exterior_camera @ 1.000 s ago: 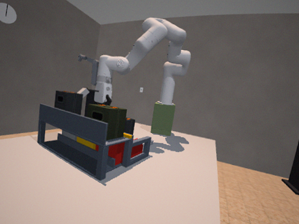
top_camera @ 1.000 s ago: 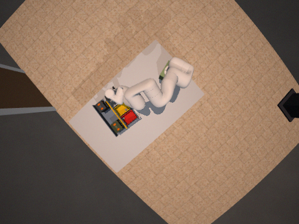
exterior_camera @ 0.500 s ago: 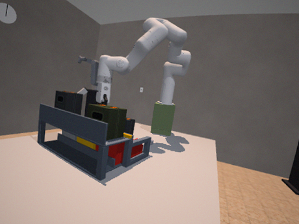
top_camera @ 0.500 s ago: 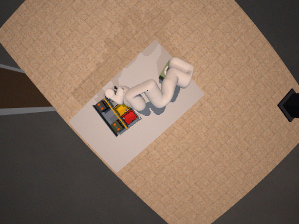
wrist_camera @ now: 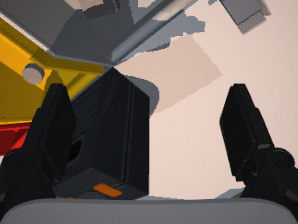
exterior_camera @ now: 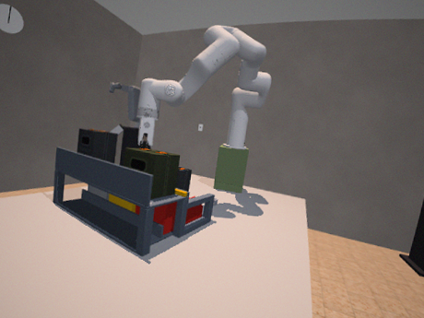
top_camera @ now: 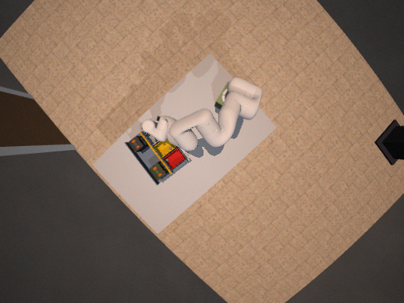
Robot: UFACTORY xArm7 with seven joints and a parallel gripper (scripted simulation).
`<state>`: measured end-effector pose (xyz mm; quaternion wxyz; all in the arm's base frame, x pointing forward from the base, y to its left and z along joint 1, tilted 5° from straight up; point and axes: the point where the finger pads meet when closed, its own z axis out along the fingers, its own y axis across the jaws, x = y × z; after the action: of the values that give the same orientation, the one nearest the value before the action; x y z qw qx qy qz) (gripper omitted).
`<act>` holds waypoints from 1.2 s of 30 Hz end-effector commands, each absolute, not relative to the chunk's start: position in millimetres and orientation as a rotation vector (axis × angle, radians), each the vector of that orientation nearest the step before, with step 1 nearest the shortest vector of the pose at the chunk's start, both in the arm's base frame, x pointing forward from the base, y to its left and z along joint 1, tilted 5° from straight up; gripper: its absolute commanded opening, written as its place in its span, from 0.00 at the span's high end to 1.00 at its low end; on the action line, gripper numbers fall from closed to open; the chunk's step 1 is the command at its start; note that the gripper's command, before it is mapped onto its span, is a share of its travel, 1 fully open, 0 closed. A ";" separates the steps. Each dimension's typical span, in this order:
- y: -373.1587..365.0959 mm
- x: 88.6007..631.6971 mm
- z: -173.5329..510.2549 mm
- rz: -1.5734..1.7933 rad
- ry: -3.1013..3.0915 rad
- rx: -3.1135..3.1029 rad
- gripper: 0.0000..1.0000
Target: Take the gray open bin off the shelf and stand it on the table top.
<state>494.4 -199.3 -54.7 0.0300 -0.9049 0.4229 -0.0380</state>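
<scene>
My gripper [wrist_camera: 148,102] is open and empty, pointing down over the far end of the shelf [exterior_camera: 130,197]. In the wrist view a dark gray open bin [wrist_camera: 109,139] with an orange part [wrist_camera: 107,189] in it lies below the fingers, close to the left finger, with bare table top under the right finger. In the side view the gripper [exterior_camera: 144,140] hangs just above a dark bin [exterior_camera: 130,146] behind the green one. From above, the wrist [top_camera: 157,126] hides that bin.
Another dark bin [exterior_camera: 95,143], a green bin [exterior_camera: 151,169], a yellow bin [top_camera: 164,148] and a red bin [top_camera: 175,158] sit on the shelf. The shelf frame [wrist_camera: 166,3] is close ahead of the fingers. The arm's green base [exterior_camera: 231,167] stands at the table's far edge.
</scene>
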 end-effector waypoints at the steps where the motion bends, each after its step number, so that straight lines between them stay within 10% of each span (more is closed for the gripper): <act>1: -200.5 495.6 -52.9 -0.116 1.333 -2.780 0.00; 36: -200.5 495.6 -52.9 -0.091 1.968 -2.354 0.00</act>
<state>494.4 -199.3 -54.7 0.0374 -0.7700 0.6363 -0.0290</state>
